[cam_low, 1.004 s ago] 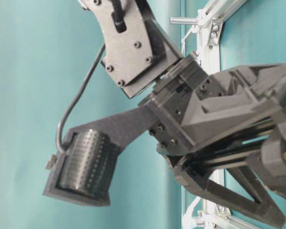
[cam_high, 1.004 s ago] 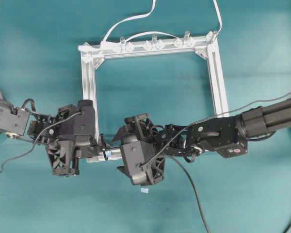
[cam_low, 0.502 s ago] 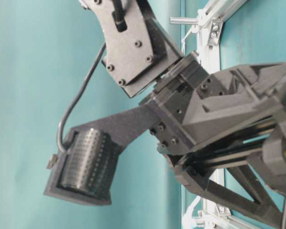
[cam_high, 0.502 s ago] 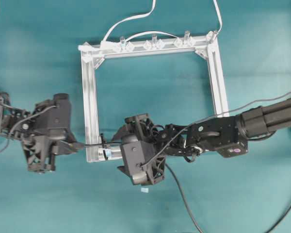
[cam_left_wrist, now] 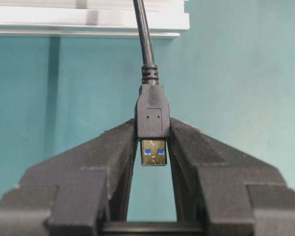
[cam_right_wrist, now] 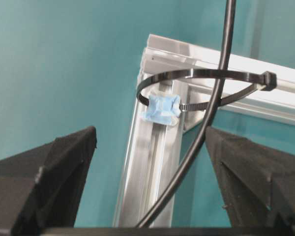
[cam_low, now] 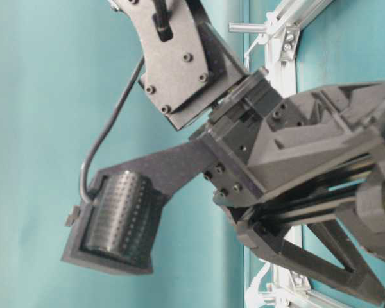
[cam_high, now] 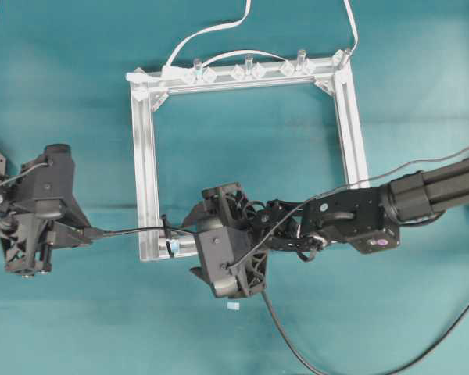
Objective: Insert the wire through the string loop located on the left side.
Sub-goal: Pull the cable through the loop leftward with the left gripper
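A: Nearest to us, the left gripper (cam_left_wrist: pixel 152 147) had its jaws clamped on the dark USB plug of the wire (cam_left_wrist: pixel 152 115), the silvery tip with its blue tongue showing between them. What did we make of that hold?

B: We judged it the right place. The moulded plug looked rigid and squared, so it gave flat faces to pinch; the cable behind it looked thin, limp and light, likely to sag or slide if taken anywhere else.

A: And where did the wire run?

B: In the overhead view it stretched from the left gripper (cam_high: pixel 86 232) across the teal counter (cam_high: pixel 62 78) to the lower left corner of the aluminium frame (cam_high: pixel 144 156), and in the right wrist view it passed through the string loop (cam_right_wrist: pixel 201 81), which looked like a thin black cable tie on a light-blue base.

A: What stood in the way?

B: The right gripper (cam_high: pixel 199 223) hung just beside that corner, jaws spread wide and holding nothing, crowding the loop. We thought the thin loop could bend or snag if the wire were dragged sideways.

A: Farther off?

B: Clear plastic clips (cam_high: pixel 248 72) and white cables (cam_high: pixel 211 31) sat along the frame's far rail, well apart from the work.
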